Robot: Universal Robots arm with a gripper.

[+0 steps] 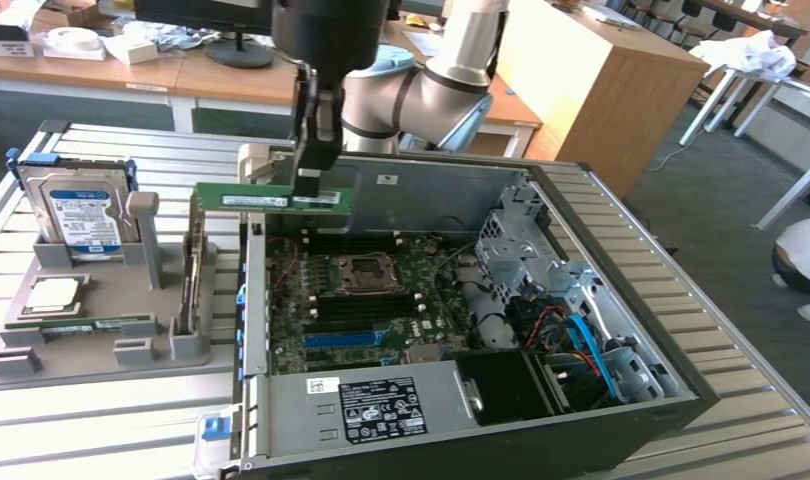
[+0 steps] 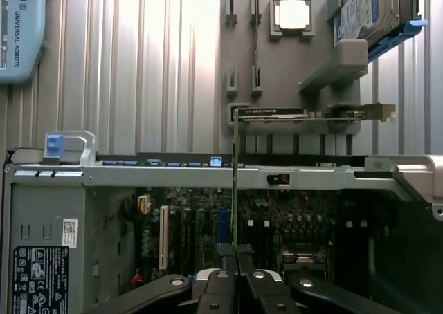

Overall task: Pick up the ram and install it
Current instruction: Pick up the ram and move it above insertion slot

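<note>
In the pincer (image 1: 306,186), the ram (image 1: 252,198)

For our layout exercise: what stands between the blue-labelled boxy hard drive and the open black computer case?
In the exterior view, upright posts of the grey plastic holder stand between the hard drive and the case.

Silver tube arm (image 1: 469,40) with rounded pale grey joint housings (image 1: 378,100); black tool (image 2: 237,259) of linked bars, each pinned by small round silver screws (image 2: 178,281).
</note>
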